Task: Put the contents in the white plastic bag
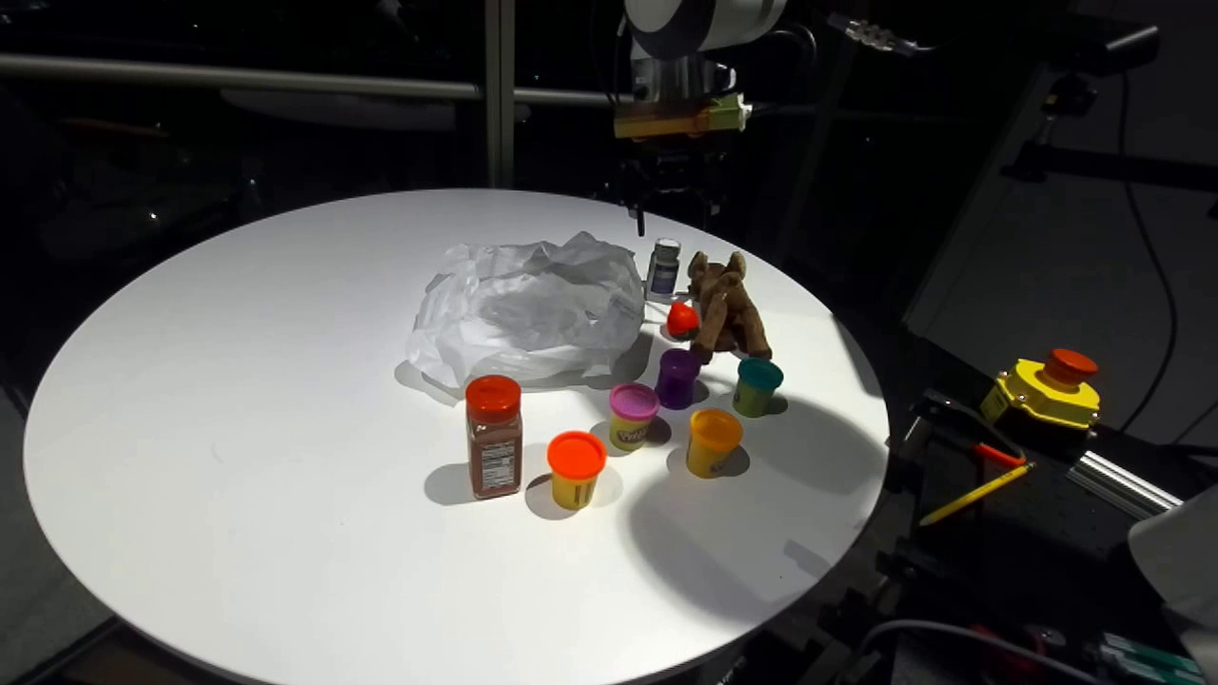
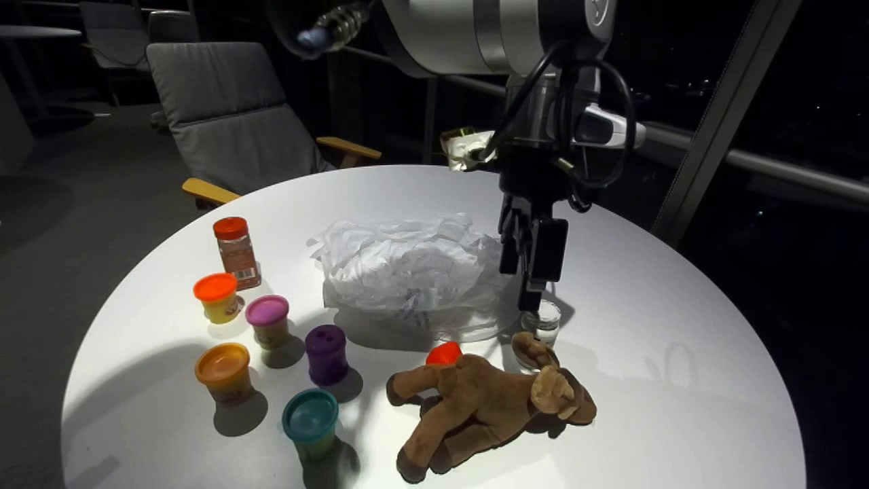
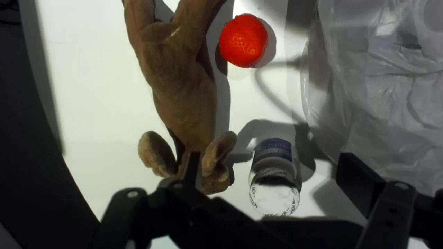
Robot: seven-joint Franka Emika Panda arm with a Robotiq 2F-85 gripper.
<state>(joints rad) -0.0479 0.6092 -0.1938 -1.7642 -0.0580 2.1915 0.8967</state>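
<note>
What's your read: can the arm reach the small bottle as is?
Likely yes: the fingers stand open, and in the wrist view the small bottle shows between them, with nothing on top. The brown toy animal and white plastic bag flank it and might get brushed.

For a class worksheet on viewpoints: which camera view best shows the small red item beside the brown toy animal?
The wrist view: there the small red item shows large, whole and unblocked, with some surface texture. Both exterior views show it smaller; in an exterior view, the brown toy animal hides part of it.
</note>
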